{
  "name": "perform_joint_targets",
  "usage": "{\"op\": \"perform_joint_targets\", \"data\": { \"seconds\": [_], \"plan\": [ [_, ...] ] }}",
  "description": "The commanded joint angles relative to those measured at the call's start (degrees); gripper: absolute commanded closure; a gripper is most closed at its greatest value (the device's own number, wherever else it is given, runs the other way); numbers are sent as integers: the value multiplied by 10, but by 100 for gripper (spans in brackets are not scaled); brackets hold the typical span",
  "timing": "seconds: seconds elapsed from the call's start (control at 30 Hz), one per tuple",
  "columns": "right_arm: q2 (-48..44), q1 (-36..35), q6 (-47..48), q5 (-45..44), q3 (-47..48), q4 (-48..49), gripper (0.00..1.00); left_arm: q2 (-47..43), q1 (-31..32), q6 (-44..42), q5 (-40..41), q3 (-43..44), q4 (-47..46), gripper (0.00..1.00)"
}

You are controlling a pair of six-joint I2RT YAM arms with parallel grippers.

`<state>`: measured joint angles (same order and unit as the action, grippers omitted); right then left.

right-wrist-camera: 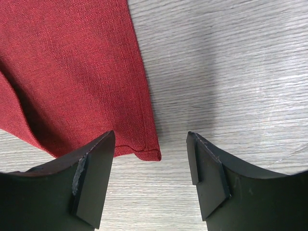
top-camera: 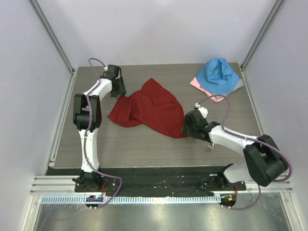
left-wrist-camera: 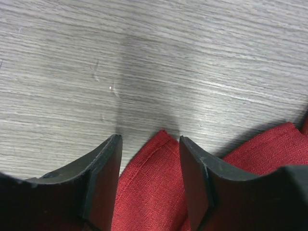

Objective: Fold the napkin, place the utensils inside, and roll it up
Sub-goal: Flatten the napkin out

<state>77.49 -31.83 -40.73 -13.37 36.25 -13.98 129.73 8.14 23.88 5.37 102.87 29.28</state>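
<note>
The dark red napkin (top-camera: pixel 149 108) lies crumpled and partly folded over itself in the middle of the table. My left gripper (top-camera: pixel 119 92) is open at its upper-left corner; in the left wrist view (left-wrist-camera: pixel 150 139) that hemmed corner (left-wrist-camera: pixel 156 178) lies between the two fingers. My right gripper (top-camera: pixel 185 128) is open at the napkin's lower-right corner; in the right wrist view (right-wrist-camera: pixel 151 137) that corner (right-wrist-camera: pixel 144 144) lies flat on the table between the two fingers. The silver fork (top-camera: pixel 210 147) lies beside my right arm, mostly hidden by it.
A bright blue cloth (top-camera: pixel 219 74) sits heaped on a pale pink cloth (top-camera: pixel 201 86) at the back right corner. White walls enclose the wood-grain table (top-camera: pixel 144 149) on three sides. A black strip runs along the near edge.
</note>
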Motion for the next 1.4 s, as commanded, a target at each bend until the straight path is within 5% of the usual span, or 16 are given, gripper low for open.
{"op": "perform_joint_targets", "data": {
  "seconds": [0.0,0.33,0.43,0.57,0.73,1.1,1.37],
  "plan": [
    [1,-5,-8,-11,19,4,31,8,1,-14,-11,15,31,46],
    [2,-9,-10,-10,15,10,31,-5,10,-13,-26,-31,29,61],
    [2,-10,-12,-10,15,11,31,-1,9,-15,-30,-33,30,71],
    [1,-11,-11,-5,15,14,32,-1,10,-16,-40,-34,32,98],
    [3,-13,-13,4,11,15,35,-25,9,-9,-51,-50,6,100],
    [42,-13,-15,20,8,50,56,-198,-5,20,-48,-166,-106,100],
    [35,-13,23,-3,43,37,98,-313,-18,22,-28,-208,-128,100]
  ]
}}
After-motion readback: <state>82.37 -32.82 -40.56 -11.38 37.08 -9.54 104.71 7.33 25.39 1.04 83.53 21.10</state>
